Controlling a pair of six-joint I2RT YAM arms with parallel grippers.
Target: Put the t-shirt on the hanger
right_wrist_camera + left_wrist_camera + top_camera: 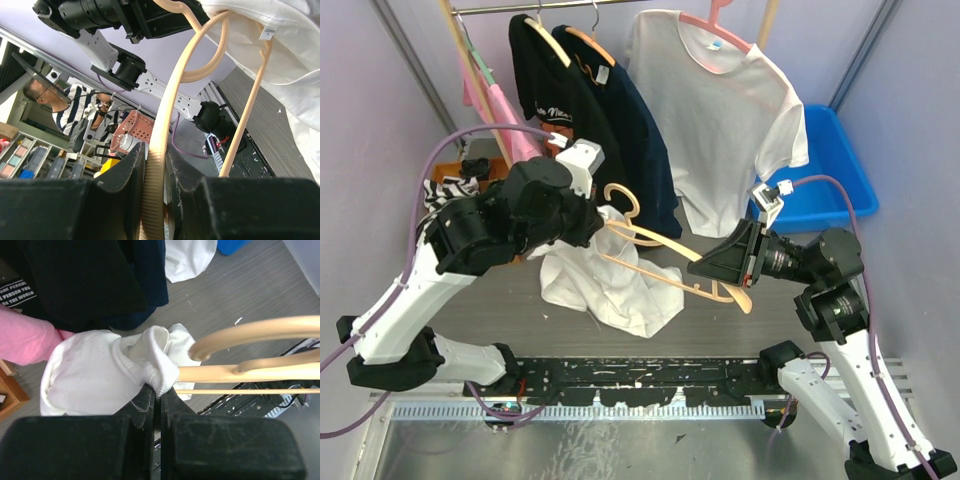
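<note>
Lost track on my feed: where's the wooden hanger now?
Top view, centre: the wooden hanger slants across, one end clamped in the right gripper, the other against the white t-shirt that the left gripper pinches.

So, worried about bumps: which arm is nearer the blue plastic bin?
Right. The right arm sits just on the near side of the blue plastic bin; the left arm is far off to its left.

the left arm (470, 240) and right arm (825, 262) share white lower links and bulky black upper joints. a purple cable (510, 127) loops along each, and a white camera block (582, 158) tops each wrist. the left gripper (160, 392) and right gripper (155, 155) have flat matte black fingers.
</note>
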